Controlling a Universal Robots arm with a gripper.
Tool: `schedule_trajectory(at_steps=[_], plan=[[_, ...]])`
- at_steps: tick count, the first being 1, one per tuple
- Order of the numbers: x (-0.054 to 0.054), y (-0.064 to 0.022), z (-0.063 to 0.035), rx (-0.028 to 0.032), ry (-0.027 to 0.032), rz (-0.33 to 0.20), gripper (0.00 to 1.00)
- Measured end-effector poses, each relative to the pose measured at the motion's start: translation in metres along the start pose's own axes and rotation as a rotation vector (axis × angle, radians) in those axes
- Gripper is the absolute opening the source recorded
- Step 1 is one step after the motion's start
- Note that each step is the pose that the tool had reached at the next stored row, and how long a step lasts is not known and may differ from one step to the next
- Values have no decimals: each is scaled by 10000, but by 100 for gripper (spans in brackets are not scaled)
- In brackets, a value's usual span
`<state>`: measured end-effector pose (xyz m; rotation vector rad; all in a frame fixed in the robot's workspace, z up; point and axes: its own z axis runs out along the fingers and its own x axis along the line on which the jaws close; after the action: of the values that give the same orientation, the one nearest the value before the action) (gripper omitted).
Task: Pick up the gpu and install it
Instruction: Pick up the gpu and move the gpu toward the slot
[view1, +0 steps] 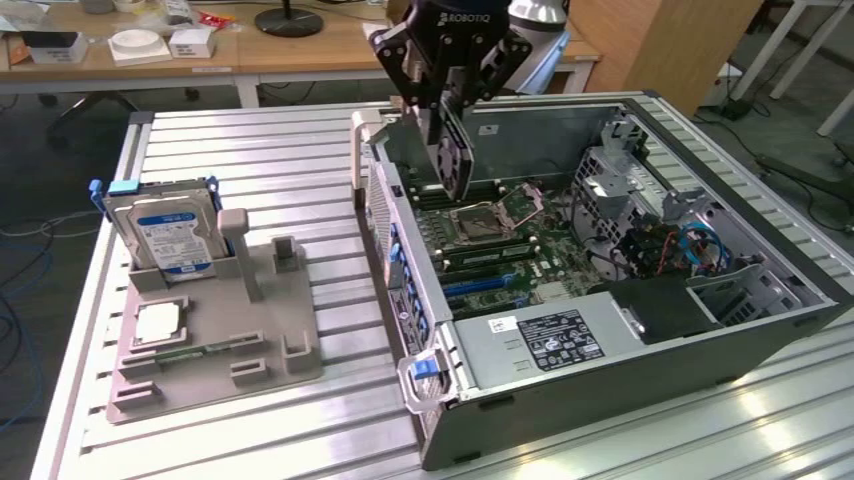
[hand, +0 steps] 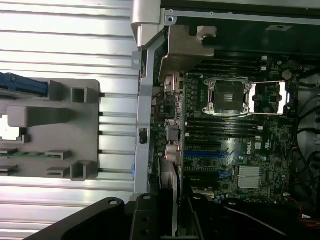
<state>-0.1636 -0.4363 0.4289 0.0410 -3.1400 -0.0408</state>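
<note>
My gripper (view1: 447, 100) is clamped on the top edge of the gpu (view1: 455, 155). The card hangs on edge, slightly tilted, over the open case (view1: 627, 370) that lies on the desk (view1: 267, 150). It sits above the part of the board (view1: 534, 250) near the CPU socket (view1: 483, 215), close to the case wall on the exterior view's left, and touches nothing below it. In the wrist view I see the gpu (hand: 171, 185) edge-on between the gripper's two sides, running in line with that wall.

As I judge it, the step in hand is carrying the card to its slot. The blue slots (view1: 483, 286) lie further along the board from where the card hangs, so it is not yet over them. To do this well, I want the card's lower edge parallel to a slot and the tilt gone, or one corner may catch first and bend the connector. I cannot make out the bracket end from here, so I would check it against the wall opening. The grip is narrow and high on the card, so it could pivot under side load; slow, straight motion seems wise. The drive (view1: 167, 235) stands in the holder, left of the case.
</note>
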Motion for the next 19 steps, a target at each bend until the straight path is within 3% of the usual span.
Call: schedule_trajectory(at_steps=[19], plan=[[-256,-7,0,1,0,0,27]])
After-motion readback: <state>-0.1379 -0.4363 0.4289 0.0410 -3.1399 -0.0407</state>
